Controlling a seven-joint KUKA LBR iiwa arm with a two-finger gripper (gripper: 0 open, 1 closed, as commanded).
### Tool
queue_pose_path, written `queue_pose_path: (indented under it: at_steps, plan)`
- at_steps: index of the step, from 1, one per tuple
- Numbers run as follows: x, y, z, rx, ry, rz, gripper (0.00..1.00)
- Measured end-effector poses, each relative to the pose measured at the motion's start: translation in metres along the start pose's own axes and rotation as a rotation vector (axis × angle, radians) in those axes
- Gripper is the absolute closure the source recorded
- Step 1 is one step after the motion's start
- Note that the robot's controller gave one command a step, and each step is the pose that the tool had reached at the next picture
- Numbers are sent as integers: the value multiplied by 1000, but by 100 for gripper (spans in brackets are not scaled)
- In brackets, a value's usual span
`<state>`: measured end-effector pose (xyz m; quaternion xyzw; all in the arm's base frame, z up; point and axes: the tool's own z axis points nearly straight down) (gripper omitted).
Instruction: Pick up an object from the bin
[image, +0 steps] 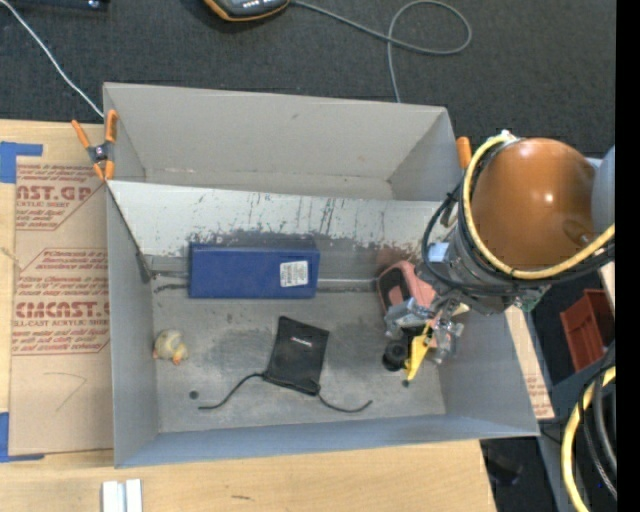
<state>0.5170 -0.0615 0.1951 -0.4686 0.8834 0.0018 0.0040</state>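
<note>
Four loose things lie in the grey bin (130, 300): a long blue box (253, 271) at the back wall, a pink-and-black object (402, 285) just right of the box, a black pouch (297, 355) in front of the box, and a small yellowish piece (170, 347) in front of its left end. The gripper (420, 345) hangs low right of the box, just in front of the pink-and-black object; whether it is parted, closed or clamped cannot be told

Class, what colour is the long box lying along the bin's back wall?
Blue box, white label; camera view.
</note>
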Motion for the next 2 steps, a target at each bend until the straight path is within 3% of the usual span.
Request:
queue_pose_path:
  at_steps: [1, 2]
  plan:
    - [0, 0, 0, 0, 0, 0, 100]
    - [-10, 0, -98, 1, -3, -9, 100]
